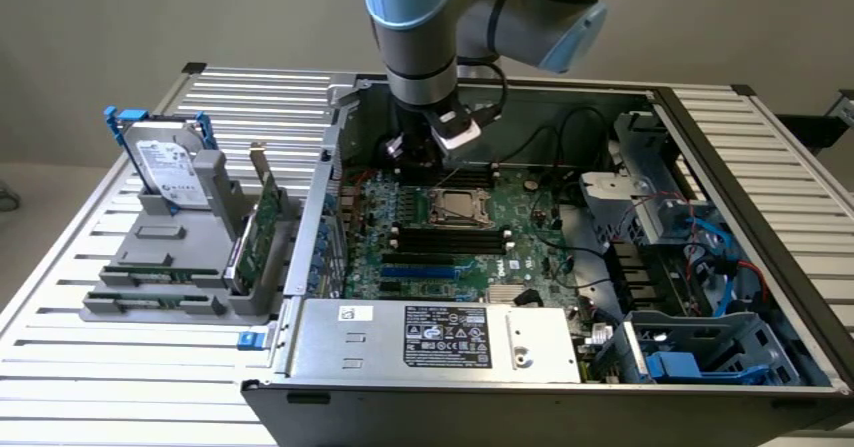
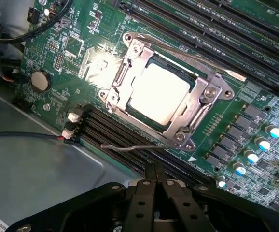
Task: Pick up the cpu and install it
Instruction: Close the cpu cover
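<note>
The cpu (image 2: 159, 93) lies flat in the square metal socket frame (image 2: 204, 99) on the green motherboard (image 2: 81, 53), its silvery top plate catching bright light. A thin wire lever (image 2: 130, 147) sticks out beside the frame. My gripper (image 2: 159, 175) hovers above the board a little to one side of the socket. Its black fingers are shut together with nothing between them. In the exterior view the gripper (image 1: 424, 172) hangs inside the open computer case, just behind the socket (image 1: 454, 207).
Case walls (image 1: 334, 167) enclose the board. Dark memory slots (image 1: 447, 237) run beside the socket. Black cables (image 1: 561, 137) loop at the back, and a power supply (image 1: 441, 337) sits in front. On the exterior view's left, a grey stand (image 1: 174, 267) holds a hard drive (image 1: 167, 157).
</note>
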Available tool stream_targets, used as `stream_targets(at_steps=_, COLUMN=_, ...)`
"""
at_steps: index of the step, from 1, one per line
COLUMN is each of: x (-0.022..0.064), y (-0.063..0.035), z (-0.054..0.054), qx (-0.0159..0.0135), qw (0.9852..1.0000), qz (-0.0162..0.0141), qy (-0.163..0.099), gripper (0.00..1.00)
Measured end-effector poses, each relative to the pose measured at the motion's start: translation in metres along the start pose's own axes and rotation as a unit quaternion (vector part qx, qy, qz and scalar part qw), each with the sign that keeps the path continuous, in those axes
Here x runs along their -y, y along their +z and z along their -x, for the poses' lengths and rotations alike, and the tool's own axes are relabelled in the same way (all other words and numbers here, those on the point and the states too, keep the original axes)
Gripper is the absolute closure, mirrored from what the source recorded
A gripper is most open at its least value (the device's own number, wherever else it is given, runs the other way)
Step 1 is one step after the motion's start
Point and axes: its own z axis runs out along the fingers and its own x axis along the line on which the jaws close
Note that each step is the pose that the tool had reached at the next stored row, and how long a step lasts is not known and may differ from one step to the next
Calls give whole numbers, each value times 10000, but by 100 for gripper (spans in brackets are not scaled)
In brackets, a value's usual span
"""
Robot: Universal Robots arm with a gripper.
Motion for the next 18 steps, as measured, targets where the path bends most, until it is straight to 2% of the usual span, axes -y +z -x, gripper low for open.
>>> stream_targets(at_steps=8, x=-79, y=-57, z=54, qx=0, qw=10000, qz=-1, qy=-1, gripper=89)
stream_targets(at_steps=18, x=-93, y=-44, z=64, qx=-6, qw=10000, qz=-4, qy=-35, gripper=89)
